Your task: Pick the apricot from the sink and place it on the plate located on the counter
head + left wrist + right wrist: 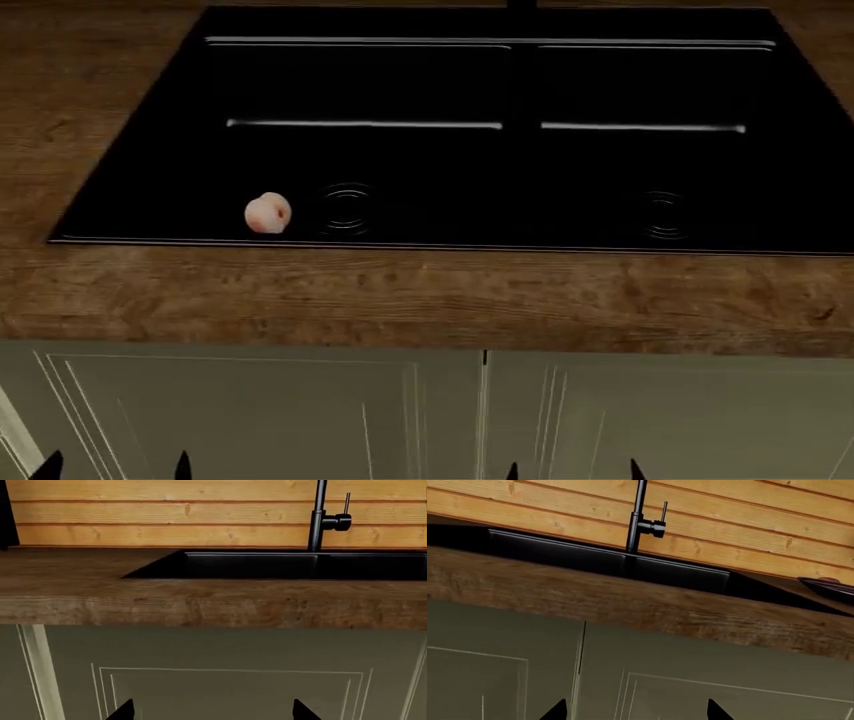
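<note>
A brown wooden tabletop holds a glossy black sink. The apricot is seen on the sink floor, just beside a ringed drain. The left tool and right tool are held low before the cabinet doors, well apart from the fruit, each with tips spread.

pale peach apricot on black sink floor, beside a ringed drain, wood-grain counter around

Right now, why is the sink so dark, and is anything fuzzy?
Head view: the sink is glossy black, only thin ledge lines glint; the apricot stands out pale and sharp. Both wrist views: crisp too, no blur, flat even light on the counter.
</note>
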